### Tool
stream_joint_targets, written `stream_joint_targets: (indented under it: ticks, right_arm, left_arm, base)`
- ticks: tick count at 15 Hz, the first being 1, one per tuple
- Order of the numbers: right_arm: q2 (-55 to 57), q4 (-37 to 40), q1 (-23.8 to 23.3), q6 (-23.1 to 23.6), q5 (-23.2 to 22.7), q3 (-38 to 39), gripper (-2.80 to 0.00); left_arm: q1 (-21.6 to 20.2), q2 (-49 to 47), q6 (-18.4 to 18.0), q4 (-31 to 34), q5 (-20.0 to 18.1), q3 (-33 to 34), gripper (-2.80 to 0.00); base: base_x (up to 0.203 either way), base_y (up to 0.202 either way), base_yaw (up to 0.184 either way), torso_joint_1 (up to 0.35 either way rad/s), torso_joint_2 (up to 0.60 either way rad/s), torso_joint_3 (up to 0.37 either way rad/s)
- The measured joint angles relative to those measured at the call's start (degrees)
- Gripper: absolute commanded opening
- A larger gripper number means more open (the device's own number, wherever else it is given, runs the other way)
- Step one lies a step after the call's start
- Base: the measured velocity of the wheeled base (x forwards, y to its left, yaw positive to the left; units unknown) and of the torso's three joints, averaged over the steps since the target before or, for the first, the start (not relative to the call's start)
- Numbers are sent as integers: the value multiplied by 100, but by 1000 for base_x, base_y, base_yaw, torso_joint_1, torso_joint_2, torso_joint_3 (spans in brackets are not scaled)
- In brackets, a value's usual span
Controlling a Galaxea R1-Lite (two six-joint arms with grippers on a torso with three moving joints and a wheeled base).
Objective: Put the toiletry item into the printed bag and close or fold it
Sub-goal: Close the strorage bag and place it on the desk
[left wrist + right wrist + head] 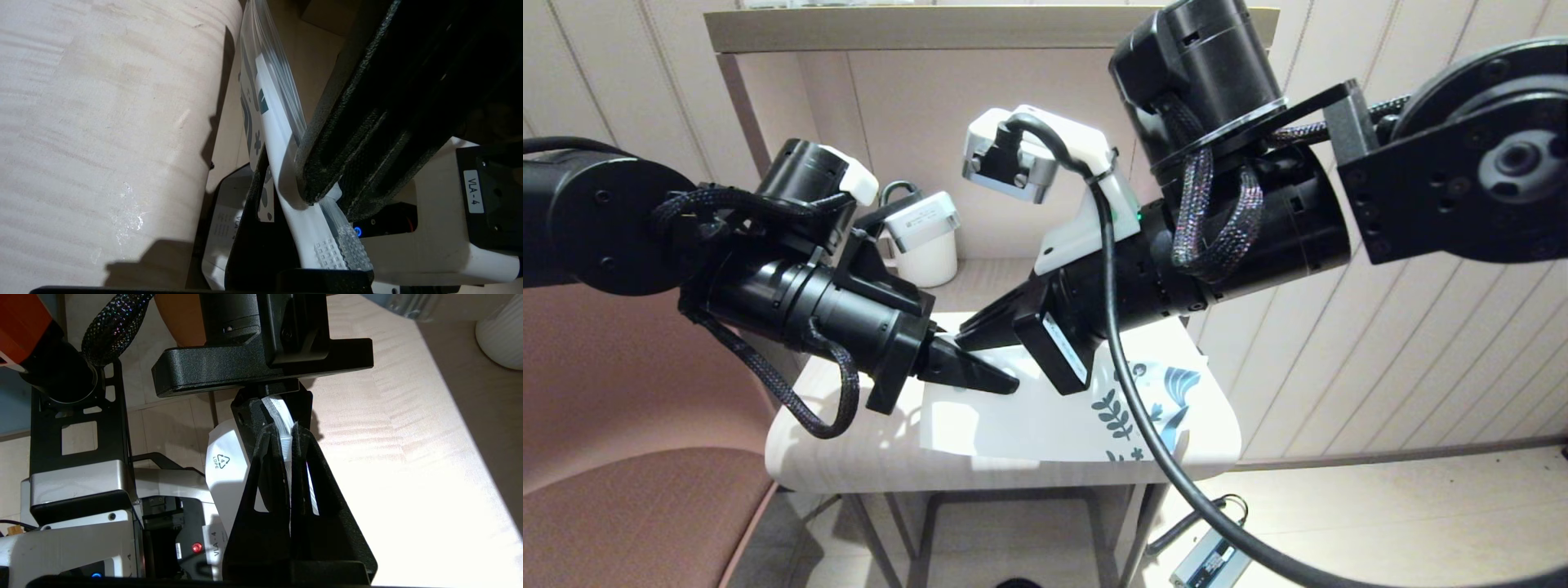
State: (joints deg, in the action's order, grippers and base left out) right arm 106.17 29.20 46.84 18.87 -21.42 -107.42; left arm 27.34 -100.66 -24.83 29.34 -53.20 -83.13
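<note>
Both pincers pinching the printed bag (1045, 416) near the tabletop (849, 457) front edge: left gripper (980, 377) and right gripper (970, 336) clamped on its plain end, likely steadying it for closing; toiletry item not visible, presumably inside.

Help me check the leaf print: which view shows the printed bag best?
The head view: the printed bag hangs from the grippers, leaf print facing the camera. The left wrist view catches only its edge; the right wrist view shows a white strip with a recycling mark.
</note>
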Motion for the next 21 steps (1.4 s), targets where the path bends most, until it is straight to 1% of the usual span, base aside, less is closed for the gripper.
stream_joint_targets:
  ticks: [3, 8, 12, 17, 21]
  right_arm:
    - [-99, -11, -16, 0, 3, 191, -280]
    - [-369, -5, -198, 9, -11, 560, -280]
    - [-616, -252, -382, 9, -38, 1008, -280]
    - [-999, -445, -729, 9, -241, 1673, -280]
    - [-1325, -757, -1028, 1, -461, 2331, -280]
  left_arm:
    - [0, 2, -2, 4, 0, 6, -280]
    - [7, 24, -5, -22, 1, 43, -280]
    - [16, 35, -7, -26, 6, 59, -280]
    - [18, 44, -7, -26, 6, 60, -280]
    - [18, 52, -7, -22, 6, 59, -280]
  base:
    - [0, 0, 0, 0, 0, 0]
    - [0, 0, 0, 0, 0, 0]
    - [0, 0, 0, 0, 0, 0]
    - [0, 0, 0, 0, 0, 0]
    - [0, 0, 0, 0, 0, 0]
